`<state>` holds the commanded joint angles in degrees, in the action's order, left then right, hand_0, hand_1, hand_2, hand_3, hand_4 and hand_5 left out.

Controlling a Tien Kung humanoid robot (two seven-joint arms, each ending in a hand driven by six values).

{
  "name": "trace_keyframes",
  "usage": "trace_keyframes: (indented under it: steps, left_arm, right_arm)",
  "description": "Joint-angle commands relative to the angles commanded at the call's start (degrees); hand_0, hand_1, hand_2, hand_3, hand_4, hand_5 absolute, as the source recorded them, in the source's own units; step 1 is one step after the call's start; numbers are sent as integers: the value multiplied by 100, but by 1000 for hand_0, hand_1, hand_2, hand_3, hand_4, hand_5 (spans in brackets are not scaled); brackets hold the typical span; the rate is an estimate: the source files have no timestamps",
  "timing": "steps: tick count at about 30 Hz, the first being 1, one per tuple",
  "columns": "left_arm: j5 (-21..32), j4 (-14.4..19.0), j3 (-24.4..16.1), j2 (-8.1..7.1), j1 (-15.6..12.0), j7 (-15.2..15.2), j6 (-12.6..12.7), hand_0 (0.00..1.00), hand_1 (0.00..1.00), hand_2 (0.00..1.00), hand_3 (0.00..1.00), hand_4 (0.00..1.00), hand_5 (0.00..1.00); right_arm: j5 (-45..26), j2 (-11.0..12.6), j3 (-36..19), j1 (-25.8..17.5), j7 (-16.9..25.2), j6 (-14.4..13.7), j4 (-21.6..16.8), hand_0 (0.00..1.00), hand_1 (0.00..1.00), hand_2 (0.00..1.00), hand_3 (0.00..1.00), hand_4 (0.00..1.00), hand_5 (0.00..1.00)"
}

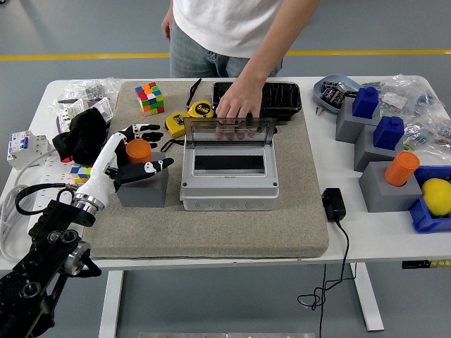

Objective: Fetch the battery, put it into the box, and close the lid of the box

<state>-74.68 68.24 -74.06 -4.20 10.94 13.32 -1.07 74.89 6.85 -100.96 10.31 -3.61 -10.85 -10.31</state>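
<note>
My left hand (125, 158) reaches over the grey block (143, 186), fingers (148, 129) spread around the orange battery (138, 151) standing in its top, not clamped on it. Just right, the grey box (228, 176) sits on the mat, clear lid (229, 131) raised, a person's hand (238, 107) on its top edge.

the left hand (134, 158) cups the orange battery (138, 151) on its grey block (143, 187), fingers spread around it. a person's hand (238, 107) holds the box (229, 172) lid (229, 132) upright.
</note>
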Motion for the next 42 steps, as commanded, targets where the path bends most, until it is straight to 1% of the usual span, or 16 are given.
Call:
trace_keyframes:
  steps: [5, 6, 11, 12, 17, 18, 23, 24, 29, 30, 35, 36, 42]
  left_arm:
    - [12, -39, 40, 6, 24, 10, 74, 470, 491, 381, 362, 998, 2]
    - [18, -56, 57, 6, 34, 9, 92, 333, 383, 302, 267, 998, 2]
    - [44, -125, 165, 1, 86, 13, 168, 333, 383, 302, 267, 998, 2]
    - [46, -137, 188, -1, 96, 14, 187, 262, 302, 258, 214, 998, 2]
    - [30, -168, 251, -2, 126, 9, 279, 262, 302, 258, 214, 998, 2]
    - [29, -178, 268, -3, 134, 7, 293, 206, 182, 179, 166, 998, 2]
    - [37, -207, 321, -2, 164, 7, 365, 206, 182, 179, 166, 998, 2]
    - [38, -215, 324, -1, 170, 10, 388, 154, 120, 146, 137, 998, 2]
    - [-4, -217, 315, 6, 182, 21, 481, 154, 120, 146, 137, 998, 2]
    - [-9, -217, 314, 8, 184, 25, 495, 112, 67, 116, 93, 998, 2]
    - [-50, -216, 308, 17, 193, 38, 548, 112, 67, 116, 93, 998, 2]
    - [-54, -216, 307, 18, 192, 42, 556, 87, 39, 95, 79, 998, 2]
    - [-54, -219, 297, 23, 206, 43, 595, 79, 28, 84, 73, 998, 2]
  right_arm:
    - [-11, -2, 4, 3, 7, 0, 0, 998, 940, 859, 862, 998, 998]
    - [-9, -1, 4, 5, 8, 1, 0, 998, 940, 859, 862, 998, 998]
    - [-3, 1, -10, 13, 9, 3, 0, 998, 940, 859, 862, 998, 998]
    - [3, 1, -18, 14, 8, 2, 0, 998, 940, 859, 863, 998, 998]
    - [9, 1, -36, 16, 15, 0, 0, 998, 940, 859, 863, 998, 998]
    - [12, 0, -42, 15, 17, -1, 0, 998, 941, 859, 862, 998, 998]
    - [17, -5, -48, 16, 22, 4, 0, 998, 941, 859, 862, 998, 998]
    - [20, -7, -54, 18, 22, 4, 0, 998, 940, 859, 862, 998, 998]
    - [12, -6, -55, 22, 25, 0, 0, 998, 940, 859, 862, 998, 998]
    - [12, -5, -56, 22, 25, -1, 0, 998, 940, 859, 862, 998, 998]
    - [31, -3, -76, 17, 22, -4, 0, 998, 940, 859, 862, 998, 998]
    - [20, -3, -67, 16, 25, -4, 0, 998, 941, 859, 862, 998, 998]
    - [7, -4, -51, 25, 31, 0, 0, 998, 941, 859, 863, 998, 998]
